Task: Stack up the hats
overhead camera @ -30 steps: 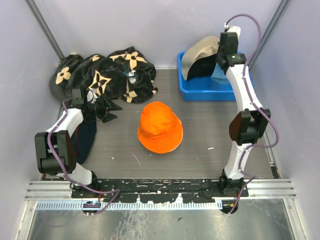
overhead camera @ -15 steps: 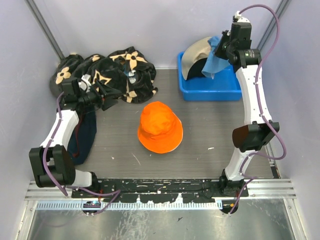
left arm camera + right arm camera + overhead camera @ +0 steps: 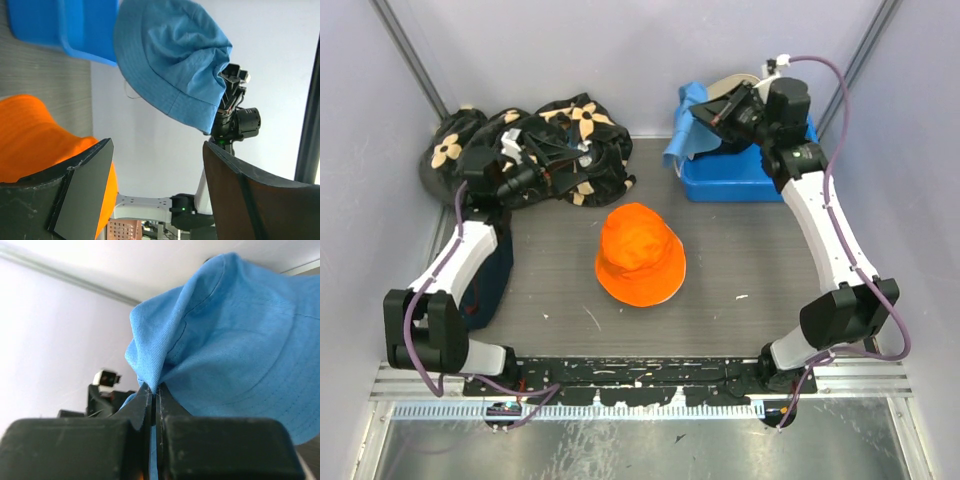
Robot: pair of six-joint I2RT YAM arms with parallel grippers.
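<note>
Two soft fabric bucket hats show plainly. The right pincer is clamped tight on a pinched fold of the light blue cotton bucket hat, which hangs in the air from its tips, over the left end of the blue plastic tub. The bright orange bucket hat lies crown up on the grey bench, well apart from that pincer, down toward the arm bases, and nearer the left pincer. The left pincer stands wide open with nothing between its fingers, over the crumpled black cloth with tan flower motifs.

Judging by how it drapes, the blue hat is light, limp and neither fragile nor slippery. A small pinch carries it, but it is likely to swing and to land folded. A hold on the brim edge, letting the crown hang open, would suit lowering it over the orange crown; the orange one looks just as soft and may shift if nudged.

A pale beige sliver just behind the right pincer may be another hat; most of it is covered. No black hat can be made out, and the tub's inside is largely hidden by the blue hat and the arm. Whether brim or crown is pinched cannot be told from the right wrist view.
</note>
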